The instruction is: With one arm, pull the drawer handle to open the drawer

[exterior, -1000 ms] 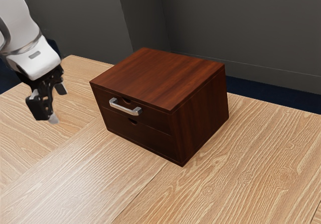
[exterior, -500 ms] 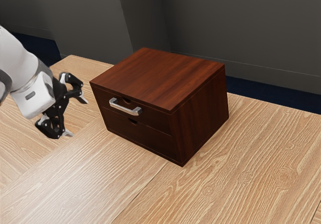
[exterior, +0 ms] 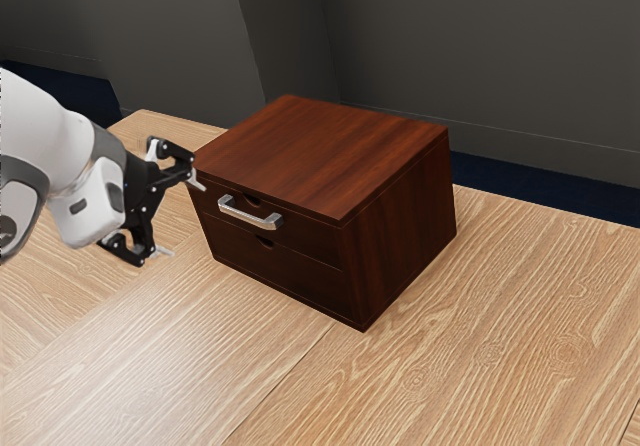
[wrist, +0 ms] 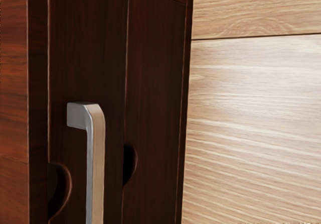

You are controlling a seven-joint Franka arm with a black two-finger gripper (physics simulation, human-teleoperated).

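Exterior view: gripper [exterior: 174, 216] has moved in and turned sideways, now just beside the cabinet [exterior: 330, 156], fingers spread wide, holding nothing. Handle [exterior: 250, 212] sits on the shut top drawer [exterior: 310, 234], facing the gripper. Grasp likely next.

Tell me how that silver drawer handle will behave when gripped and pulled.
The handle looks like rigid metal, so it probably won't flex. Its smooth finish may slip in a light grip. The cabinet simply stands on the table and might slide with the pull.
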